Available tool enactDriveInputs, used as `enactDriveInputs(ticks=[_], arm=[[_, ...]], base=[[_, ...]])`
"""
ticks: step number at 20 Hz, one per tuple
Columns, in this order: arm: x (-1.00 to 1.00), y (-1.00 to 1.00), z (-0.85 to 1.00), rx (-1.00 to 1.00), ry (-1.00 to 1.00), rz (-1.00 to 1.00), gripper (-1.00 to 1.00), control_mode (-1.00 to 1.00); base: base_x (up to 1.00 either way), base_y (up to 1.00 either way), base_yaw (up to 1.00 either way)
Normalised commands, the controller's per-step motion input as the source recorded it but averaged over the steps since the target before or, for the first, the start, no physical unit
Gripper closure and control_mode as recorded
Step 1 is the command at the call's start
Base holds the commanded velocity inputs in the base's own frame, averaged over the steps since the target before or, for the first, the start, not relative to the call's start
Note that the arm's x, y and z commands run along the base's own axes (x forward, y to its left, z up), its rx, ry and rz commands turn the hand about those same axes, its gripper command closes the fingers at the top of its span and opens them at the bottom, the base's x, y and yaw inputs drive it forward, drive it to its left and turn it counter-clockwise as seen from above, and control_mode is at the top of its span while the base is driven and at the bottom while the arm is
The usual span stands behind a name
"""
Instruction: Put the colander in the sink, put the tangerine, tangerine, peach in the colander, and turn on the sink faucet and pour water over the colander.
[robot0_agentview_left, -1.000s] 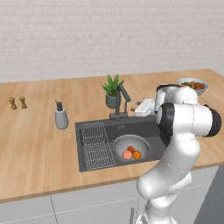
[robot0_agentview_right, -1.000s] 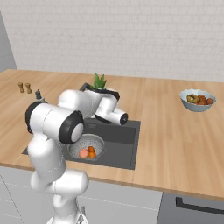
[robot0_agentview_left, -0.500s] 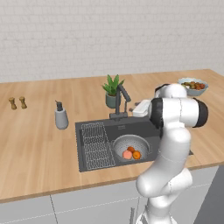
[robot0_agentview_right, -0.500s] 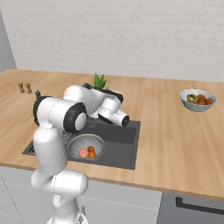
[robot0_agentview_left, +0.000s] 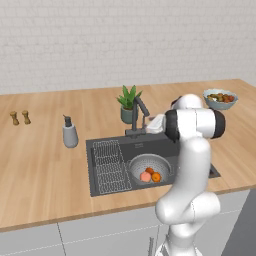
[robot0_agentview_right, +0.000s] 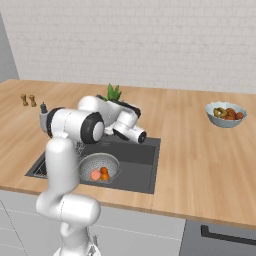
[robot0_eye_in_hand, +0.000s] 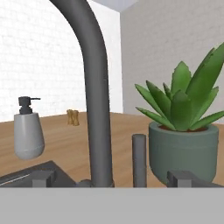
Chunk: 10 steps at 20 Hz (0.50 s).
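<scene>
Tall dark grey metal faucet (robot0_eye_in_hand: 94, 87) dead ahead, frame centre, its short upright handle (robot0_eye_in_hand: 139, 159) just right; gripper (robot0_eye_in_hand: 111, 183) jaws apart, empty.

The silver colander (robot0_agentview_left: 150, 168) sat in the dark sink (robot0_agentview_left: 195, 152), holding two orange tangerines (robot0_agentview_left: 156, 176) and a pink peach (robot0_agentview_left: 145, 176). The tall faucet (robot0_agentview_left: 141, 111) stood behind.

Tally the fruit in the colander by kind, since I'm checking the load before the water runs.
Tangerines: 2, in the colander
Peach: 1
Total: 3
</scene>
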Motion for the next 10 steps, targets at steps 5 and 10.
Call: enactDriveInputs(ticks=[5, 10], arm=[[0.38, 0.01, -0.10, 0.00, -0.01, 0.00, -1.00, -1.00], [0.36, 0.01, -0.08, 0.00, -0.04, 0.00, -1.00, -1.00]], base=[[0.00, 0.00, 0.00], [0.00, 0.00, 0.00]])
